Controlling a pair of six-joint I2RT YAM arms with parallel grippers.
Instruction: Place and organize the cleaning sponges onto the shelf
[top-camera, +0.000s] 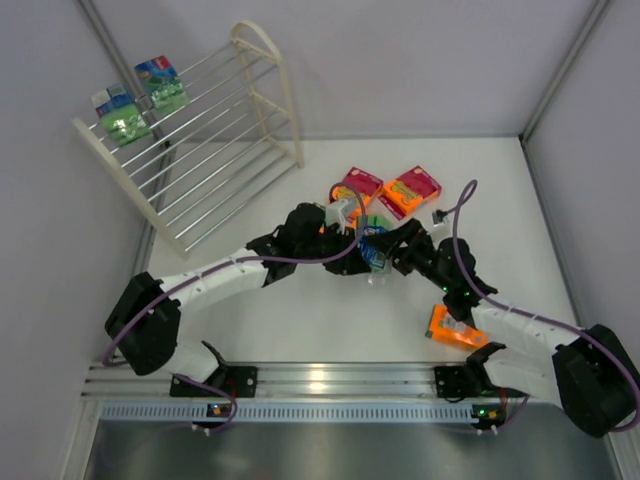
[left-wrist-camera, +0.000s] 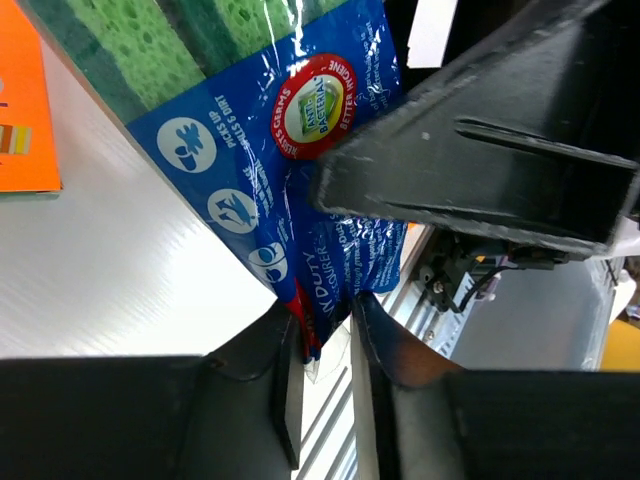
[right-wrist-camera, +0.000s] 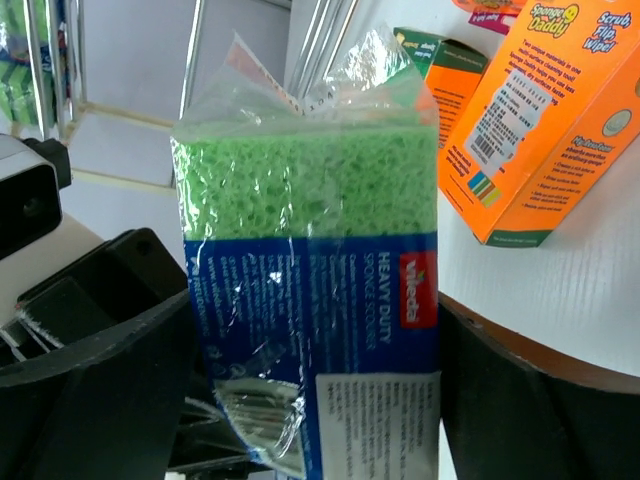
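A green sponge pack with a blue label (top-camera: 375, 247) hangs between both grippers above the table's middle. My left gripper (top-camera: 352, 240) pinches the pack's blue wrapper edge (left-wrist-camera: 300, 200) between its fingers (left-wrist-camera: 325, 305). My right gripper (top-camera: 388, 250) is opening around the same pack (right-wrist-camera: 310, 200). Orange packs (top-camera: 360, 185) (top-camera: 412, 185) lie just behind the grippers, and one shows in the right wrist view (right-wrist-camera: 540, 110). Another orange pack (top-camera: 452, 328) lies beside the right arm. The cream shelf (top-camera: 215, 165) stands far left with two green packs (top-camera: 125, 120) (top-camera: 165, 90) on its top tier.
The ribbed aluminium rail (top-camera: 320, 380) runs along the near edge by the arm bases. White walls close the table in at the back and on both sides. An orange pack's corner (left-wrist-camera: 20, 120) lies on the table to the left in the left wrist view.
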